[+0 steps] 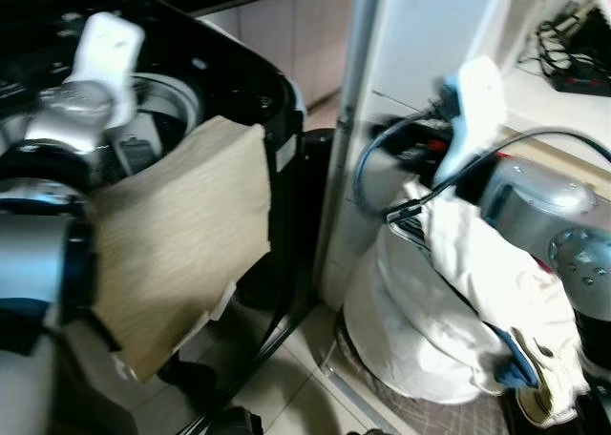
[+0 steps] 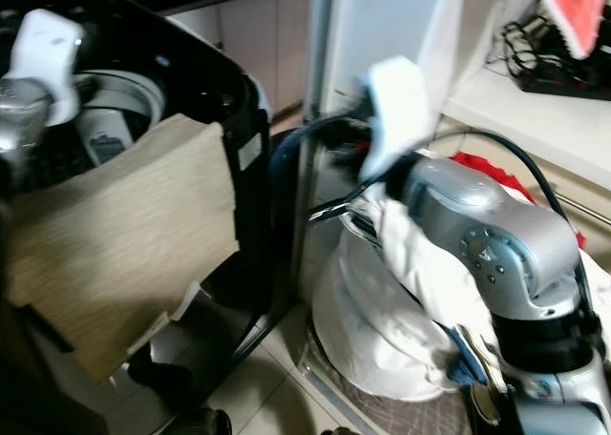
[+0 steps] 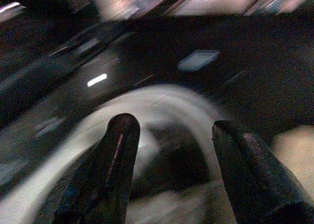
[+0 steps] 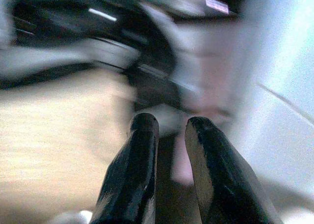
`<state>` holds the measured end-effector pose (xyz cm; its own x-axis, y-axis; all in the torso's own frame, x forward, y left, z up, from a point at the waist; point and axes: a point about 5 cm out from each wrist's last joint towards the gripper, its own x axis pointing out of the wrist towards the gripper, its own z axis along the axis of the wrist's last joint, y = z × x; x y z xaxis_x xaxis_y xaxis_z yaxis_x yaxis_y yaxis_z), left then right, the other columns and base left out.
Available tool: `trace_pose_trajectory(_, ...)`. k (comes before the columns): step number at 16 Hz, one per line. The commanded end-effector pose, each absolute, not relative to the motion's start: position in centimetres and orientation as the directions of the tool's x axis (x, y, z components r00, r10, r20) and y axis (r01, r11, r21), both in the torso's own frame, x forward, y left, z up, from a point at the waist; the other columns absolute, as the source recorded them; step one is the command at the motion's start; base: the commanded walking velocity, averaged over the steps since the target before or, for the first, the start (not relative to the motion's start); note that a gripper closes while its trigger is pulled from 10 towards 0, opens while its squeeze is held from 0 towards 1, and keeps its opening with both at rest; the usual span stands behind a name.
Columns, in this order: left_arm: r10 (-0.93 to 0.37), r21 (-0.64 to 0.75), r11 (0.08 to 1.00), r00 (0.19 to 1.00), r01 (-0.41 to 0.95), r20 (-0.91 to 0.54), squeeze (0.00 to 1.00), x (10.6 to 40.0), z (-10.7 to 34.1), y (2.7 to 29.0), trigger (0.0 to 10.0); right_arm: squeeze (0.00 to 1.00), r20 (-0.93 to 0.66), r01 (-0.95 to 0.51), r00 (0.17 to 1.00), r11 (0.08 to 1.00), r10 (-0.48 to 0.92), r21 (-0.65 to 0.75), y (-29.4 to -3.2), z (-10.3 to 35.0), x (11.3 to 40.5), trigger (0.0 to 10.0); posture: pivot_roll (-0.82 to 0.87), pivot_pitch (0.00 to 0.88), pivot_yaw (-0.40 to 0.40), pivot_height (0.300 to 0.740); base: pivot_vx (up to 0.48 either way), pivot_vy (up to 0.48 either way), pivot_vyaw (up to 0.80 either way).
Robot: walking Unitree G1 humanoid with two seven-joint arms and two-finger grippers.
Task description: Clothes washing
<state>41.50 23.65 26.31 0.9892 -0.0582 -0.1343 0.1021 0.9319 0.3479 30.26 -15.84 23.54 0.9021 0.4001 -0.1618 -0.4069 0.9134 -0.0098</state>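
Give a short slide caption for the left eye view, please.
Beige cardboard sheet at the black washing machine rim; white laundry bag beside it on the floor.

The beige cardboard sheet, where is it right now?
In the left eye view the beige cardboard sheet is at the front rim of the black washing machine, on the robot's left, beside the white laundry bag.

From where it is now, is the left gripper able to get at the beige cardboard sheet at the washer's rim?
Probably yes. The left gripper hangs open above the washer drum, and the beige cardboard sheet is at the rim just beside that arm with nothing between them.
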Motion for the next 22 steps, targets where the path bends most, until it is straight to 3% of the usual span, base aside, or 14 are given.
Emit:
trace_pose_trajectory(1,-0.261,0.259,0.926,0.962,0.274,-0.086,0.00,41.7,26.1,20.0,10.0,1.00,-0.170,-0.255,0.953,0.967,0.252,0.002,-18.3,22.4,30.9,10.0,-0.12,0.036,0.002,0.740,0.000,0.000,0.00)
trace_pose_trajectory(6,-0.604,0.136,0.794,0.793,0.592,0.074,0.00,39.2,24.8,13.5,10.0,1.00,-0.241,-0.100,0.966,0.995,0.092,-0.020,-21.7,20.3,31.2,10.0,-0.12,0.043,0.001,0.740,0.000,0.000,0.00)
trace_pose_trajectory(7,-0.748,0.153,0.663,0.660,0.733,0.078,0.00,36.5,24.5,11.6,10.0,1.00,-0.308,-0.144,0.943,0.988,0.123,-0.047,-22.2,19.6,30.8,10.0,-0.12,0.047,0.002,0.740,0.000,0.000,0.00)
trace_pose_trajectory(8,-0.797,0.162,0.602,0.599,0.782,0.072,0.00,35.4,24.4,11.0,10.0,1.00,-0.327,-0.155,0.936,0.986,0.127,-0.060,-22.4,19.4,30.7,10.0,-0.12,0.047,0.002,0.740,0.000,0.000,0.00)
trace_pose_trajectory(9,-0.891,0.153,0.452,0.453,0.879,0.031,0.00,32.8,24.1,10.0,10.0,1.00,-0.368,-0.156,0.922,0.985,0.119,-0.074,-23.0,18.7,30.5,10.0,-0.12,0.049,0.004,0.740,0.000,0.000,0.00)
trace_pose_trajectory(11,-0.938,0.114,0.345,0.347,0.932,0.003,0.00,30.9,23.8,9.7,10.0,1.00,-0.391,-0.139,0.916,0.986,0.093,-0.090,-23.6,18.2,30.4,10.0,-0.12,0.049,0.004,0.740,0.000,0.000,0.00)
trace_pose_trajectory(12,-0.971,0.059,0.234,0.236,0.970,-0.033,0.00,28.9,23.1,9.5,10.0,0.00,-0.429,-0.150,0.899,0.983,0.090,-0.108,-24.0,17.5,30.3,10.0,-0.12,0.048,0.005,0.740,0.000,0.000,0.00)
trace_pose_trajectory(14,-0.984,0.016,0.159,0.160,0.987,-0.077,0.00,26.4,22.1,9.1,10.0,0.00,-0.497,-0.204,0.861,0.970,0.111,-0.135,-24.2,16.4,29.9,10.0,-0.12,0.044,0.004,0.740,0.000,0.000,0.00)
trace_pose_trajectory(15,-0.984,0.013,0.159,0.159,0.987,-0.078,0.00,26.1,22.1,9.0,10.0,0.00,-0.502,-0.208,0.857,0.969,0.114,-0.135,-24.3,16.3,29.8,4.6,-0.12,0.043,0.004,0.740,0.000,0.000,0.00)
trace_pose_trajectory(16,-0.985,0.004,0.159,0.159,0.987,-0.074,0.00,25.8,22.1,8.7,10.0,0.00,-0.505,-0.212,0.854,0.969,0.121,-0.127,-24.3,16.1,29.8,0.0,-0.12,0.040,0.004,0.740,0.000,0.000,0.00)
trace_pose_trajectory(22,-0.985,-0.018,0.160,0.159,0.987,-0.075,0.00,25.3,22.3,8.4,10.0,0.00,-0.486,-0.235,0.859,0.967,0.160,-0.097,-24.1,16.4,30.0,0.0,-0.12,0.033,0.006,0.740,0.000,0.000,0.00)
